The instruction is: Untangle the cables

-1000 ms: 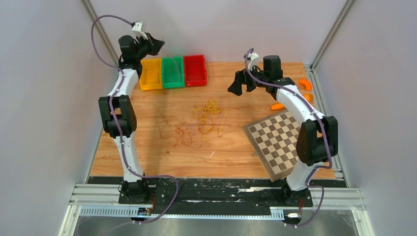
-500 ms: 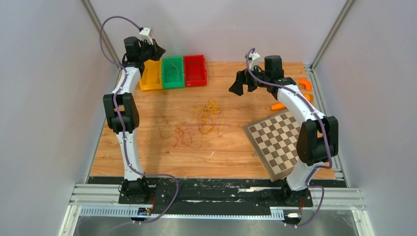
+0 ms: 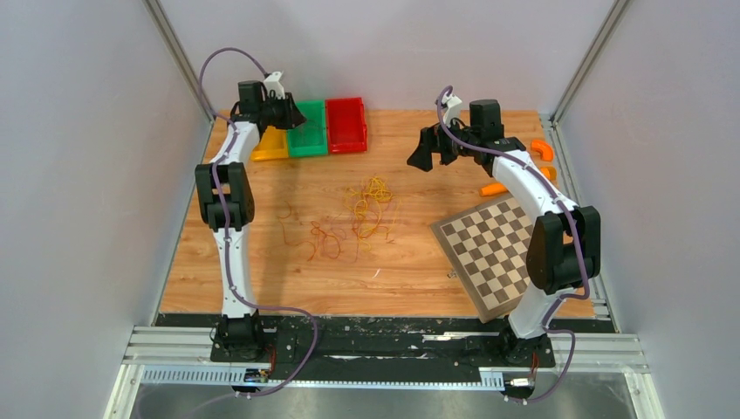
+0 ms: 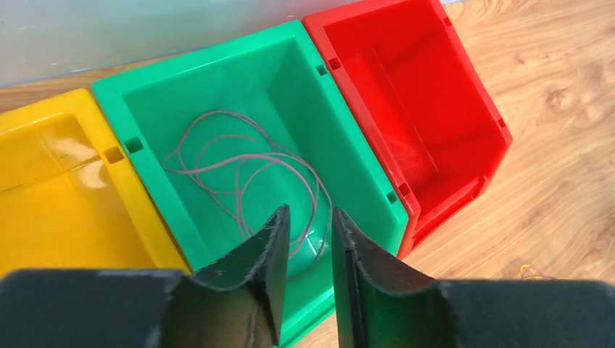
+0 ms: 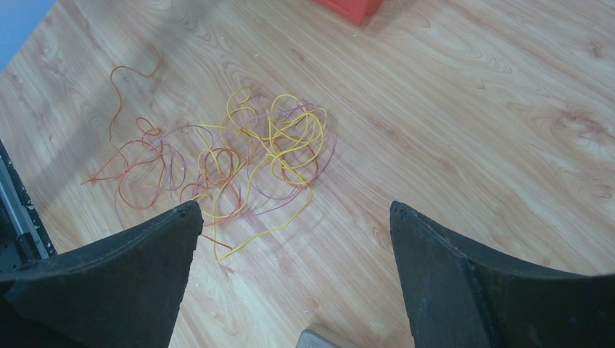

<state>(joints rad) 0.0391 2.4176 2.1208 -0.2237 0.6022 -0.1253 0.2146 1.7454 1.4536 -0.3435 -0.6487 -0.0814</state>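
Observation:
A tangle of thin yellow, orange and red cables lies on the wooden table, mid-left; the right wrist view shows the tangle with pale purple strands mixed in. One thin pale purple cable lies coiled inside the green bin. My left gripper hangs over that bin, its jaws a narrow gap apart with nothing between them. My right gripper hovers right of the tangle, wide open and empty.
A yellow bin, the green bin and a red bin stand in a row at the back. A checkerboard lies at the right, under the right arm. Orange pieces sit at the far right.
My left arm has come down toward the green bin, and its jaws have parted slightly. The right arm has stayed put.

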